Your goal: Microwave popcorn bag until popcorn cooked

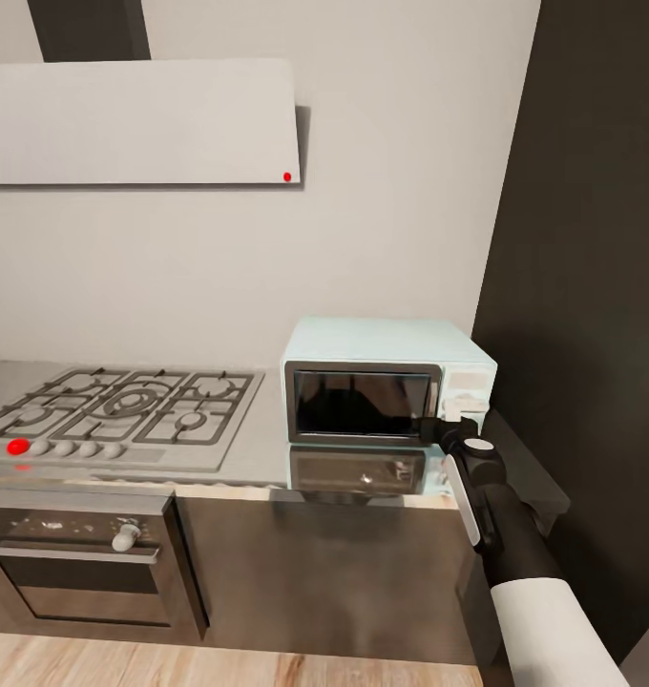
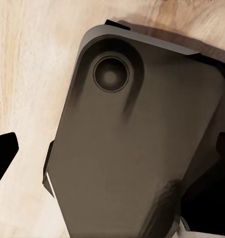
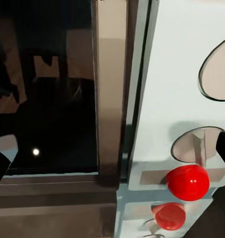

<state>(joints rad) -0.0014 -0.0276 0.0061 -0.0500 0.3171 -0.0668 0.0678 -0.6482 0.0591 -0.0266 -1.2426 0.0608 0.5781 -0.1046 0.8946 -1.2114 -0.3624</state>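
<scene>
The microwave (image 1: 387, 391) stands on the steel countertop (image 1: 258, 458) in the corner beside a dark tall cabinet (image 1: 592, 286), its door shut. The dark glass gives only reflections, so whether anything lies inside cannot be told. Its mirror image shows on the worktop just in front of it.

The right gripper (image 1: 449, 426) sits at the microwave's front right, by the white control panel (image 1: 466, 389), with the dark arm (image 1: 515, 544) running down to the lower right. In the right wrist view the door glass (image 3: 47, 89), its silver frame (image 3: 111, 89) and the pale panel (image 3: 177, 74) fill the picture at close range, and a glossy red button (image 3: 187, 182) shows low on the panel with its reflection beneath. Only dark finger edges poke in at the sides, so the jaws look spread, though not clearly.

The left wrist view shows a dark grey robot part (image 2: 137, 144) over pale wooden floor (image 2: 28, 74); whether those jaws are spread or closed cannot be told.

To the left of the microwave lie the gas hob (image 1: 124, 410), the oven (image 1: 76, 563) under it and the white hood (image 1: 138, 122) above.
</scene>
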